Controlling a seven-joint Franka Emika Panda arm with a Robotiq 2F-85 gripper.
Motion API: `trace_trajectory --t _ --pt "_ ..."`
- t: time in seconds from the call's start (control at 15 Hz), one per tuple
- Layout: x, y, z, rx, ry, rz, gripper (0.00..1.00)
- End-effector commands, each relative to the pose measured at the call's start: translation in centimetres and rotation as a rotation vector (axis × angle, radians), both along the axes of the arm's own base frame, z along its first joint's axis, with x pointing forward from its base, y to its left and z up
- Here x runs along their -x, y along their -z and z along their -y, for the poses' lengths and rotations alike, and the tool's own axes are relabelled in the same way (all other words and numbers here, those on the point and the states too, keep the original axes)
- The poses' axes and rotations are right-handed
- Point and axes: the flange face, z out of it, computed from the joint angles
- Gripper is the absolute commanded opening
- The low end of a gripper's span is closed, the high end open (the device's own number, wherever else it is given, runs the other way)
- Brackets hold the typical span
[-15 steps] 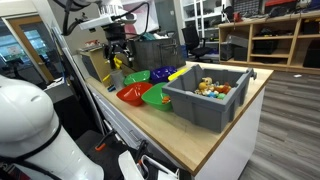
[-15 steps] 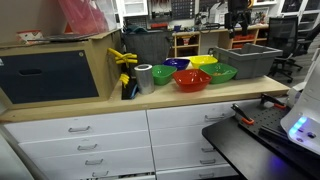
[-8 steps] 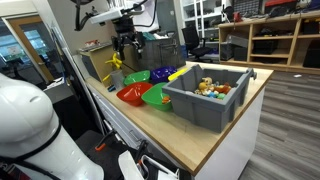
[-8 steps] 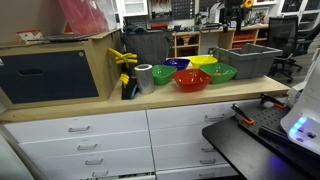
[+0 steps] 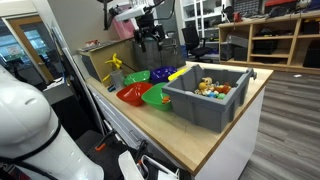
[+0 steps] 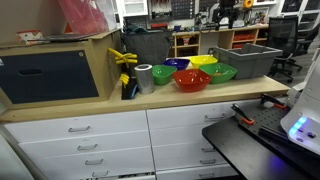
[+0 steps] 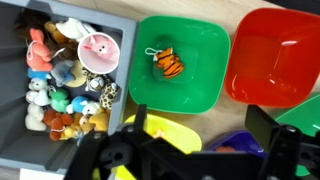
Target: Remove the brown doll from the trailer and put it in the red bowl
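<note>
Fingers, held apart and empty, have been carried high toward the trailer, where the brown doll is left among toys, so grasping is yet to be done.

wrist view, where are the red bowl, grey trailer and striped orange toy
shallow red plastic bowl (image 7: 275,60), wrist view, bare inner floor
large grey plastic trailer (image 7: 127,60), wrist view, right rim
orange striped toy (image 7: 168,62), wrist view, its body
</note>
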Motion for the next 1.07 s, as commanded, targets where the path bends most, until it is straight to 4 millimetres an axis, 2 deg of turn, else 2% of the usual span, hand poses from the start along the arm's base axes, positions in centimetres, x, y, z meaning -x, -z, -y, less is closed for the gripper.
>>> trace_trajectory --t 0.0,0.4,0.73,1.0 --pt "-3.3 -0.6 3.2 0.028 0.090 0.039 1.00" --pt "-6.0 -0.9 9.4 0.045 0.212 0.067 1.00" --pt "-7.0 -0.6 14.5 0.065 0.306 0.071 1.00" --pt "-7.2 1.6 18.2 0.091 0.362 0.040 1.00"
